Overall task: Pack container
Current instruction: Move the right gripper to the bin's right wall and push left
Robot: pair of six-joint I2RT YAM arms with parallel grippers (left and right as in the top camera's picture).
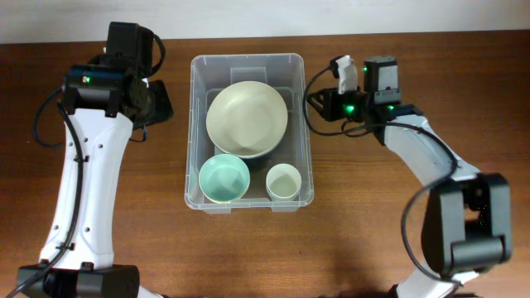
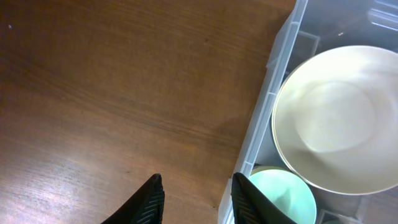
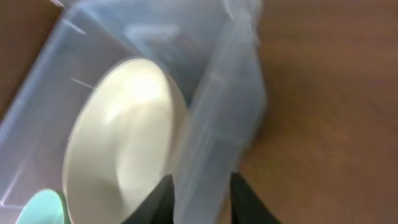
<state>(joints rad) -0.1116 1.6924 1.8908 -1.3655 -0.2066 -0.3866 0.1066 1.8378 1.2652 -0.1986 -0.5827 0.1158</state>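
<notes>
my left gripper (image 2: 198, 190) spread, empty, beside container (image 1: 192, 124) | my right gripper (image 3: 202, 190) slightly parted at its rim, blurred | risk: I snag rim, drag container, bowls (image 1: 247, 118) slide

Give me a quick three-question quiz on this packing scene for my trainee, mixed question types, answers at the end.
1. True or false: the large cream bowl lies outside the container.
2. What colour is the smaller bowl next to the white cup? A) red B) mint green C) black
3. Fill in: the left claw, open and holding nothing, hangs over the ____.
Key: 1 false, it is inside the container; 2 B; 3 table.
</notes>
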